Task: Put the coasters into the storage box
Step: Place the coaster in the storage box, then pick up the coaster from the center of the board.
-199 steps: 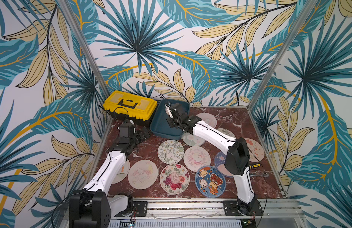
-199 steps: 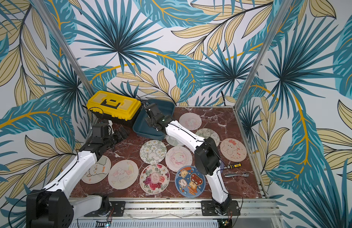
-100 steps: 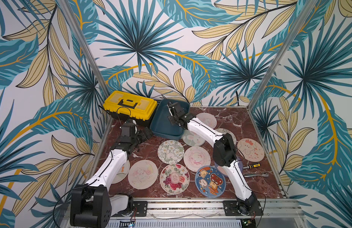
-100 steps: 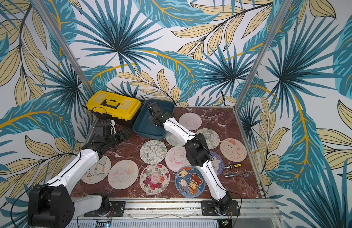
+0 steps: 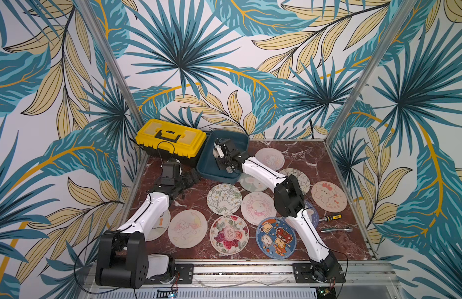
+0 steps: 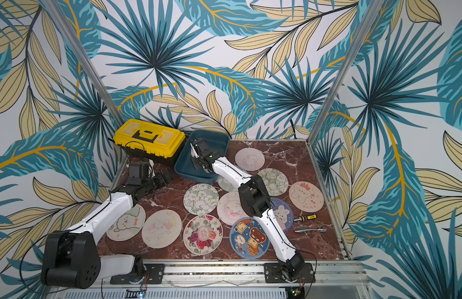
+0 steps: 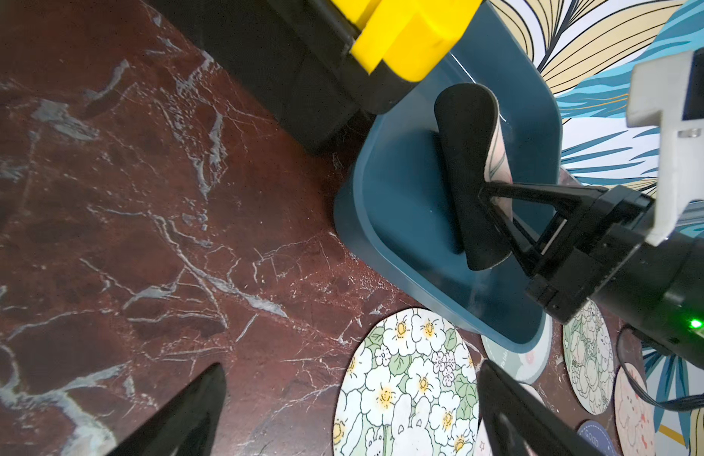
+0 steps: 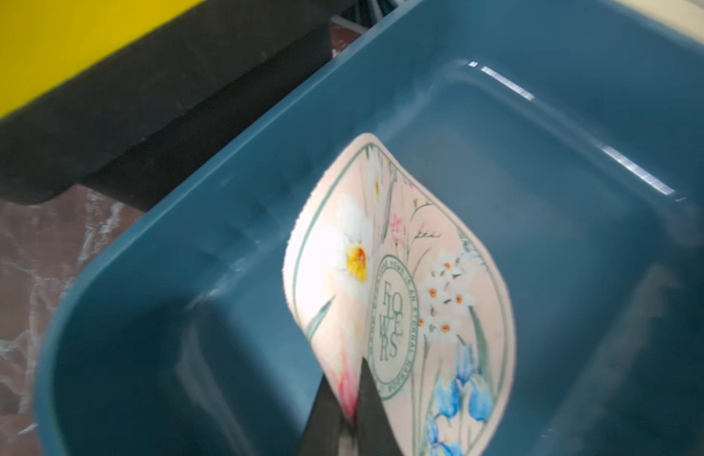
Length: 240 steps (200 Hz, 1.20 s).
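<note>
Tabletop (image 5: pixel 302 155): perhaps eleven coasters (image 5: pixel 224 199), two boxes (image 5: pixel 237 141).

Walls of leaf-print wallpaper (image 5: pixel 178 51) enclose a red-brown marble tabletop (image 5: pixel 315 155).

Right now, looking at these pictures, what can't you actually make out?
- Floor of the storage box behind the held coaster: hidden by it, right wrist view.
- The pale coaster: half covered by the storage box and right arm, both top views.
- The blue bunny coaster: crossed by that arm, both top views.
- The held coaster's ring lettering: blurred, right wrist view.
</note>
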Motion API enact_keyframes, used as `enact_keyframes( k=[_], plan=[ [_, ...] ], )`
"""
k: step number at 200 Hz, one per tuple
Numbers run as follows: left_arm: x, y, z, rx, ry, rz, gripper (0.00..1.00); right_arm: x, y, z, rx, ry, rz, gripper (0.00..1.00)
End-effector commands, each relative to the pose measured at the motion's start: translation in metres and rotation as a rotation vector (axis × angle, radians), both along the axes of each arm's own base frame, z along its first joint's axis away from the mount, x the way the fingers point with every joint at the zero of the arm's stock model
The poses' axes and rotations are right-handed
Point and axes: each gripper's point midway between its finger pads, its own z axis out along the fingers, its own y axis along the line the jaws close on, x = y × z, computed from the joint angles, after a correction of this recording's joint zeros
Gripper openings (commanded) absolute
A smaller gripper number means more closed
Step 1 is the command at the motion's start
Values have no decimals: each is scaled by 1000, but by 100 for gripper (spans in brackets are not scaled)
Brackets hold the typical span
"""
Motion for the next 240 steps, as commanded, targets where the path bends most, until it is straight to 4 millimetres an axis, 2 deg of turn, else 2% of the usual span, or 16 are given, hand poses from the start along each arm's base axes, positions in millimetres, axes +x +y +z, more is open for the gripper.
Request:
enact_keyframes(
  k=[1, 13, 32, 60, 89, 117, 145, 210, 240],
  plan=[
    [8, 1, 4, 20, -23, 3, 100, -6, 12, -15, 55, 56, 23, 18],
    [8, 2, 1, 18, -12, 9, 99, -7, 12, -16, 63, 63, 19, 32],
    [8, 1, -4, 13, 4, 11, 100, -8, 12, -17, 67, 68, 17, 47],
    [9, 0, -9, 5, 18, 7, 100, -9, 12, -11, 76, 68, 23, 59],
    [9, 5, -16, 21, 54, 37, 99, -13, 11, 9, 101, 58, 38, 61],
    [6, 6, -29, 21, 119, 51, 99, -26, 8, 25, 125, 67, 58, 61],
    [3, 2, -40, 20, 156, 42, 100, -41, -2, 36, 125, 79, 56, 61],
    [-13, -27, -50, 78, 180, -63, 100, -86, -42, 57, 76, 140, 28, 61],
    [-20, -44, -53, 114, 176, -117, 100, -116, -64, 48, 35, 218, 11, 61]
  ],
)
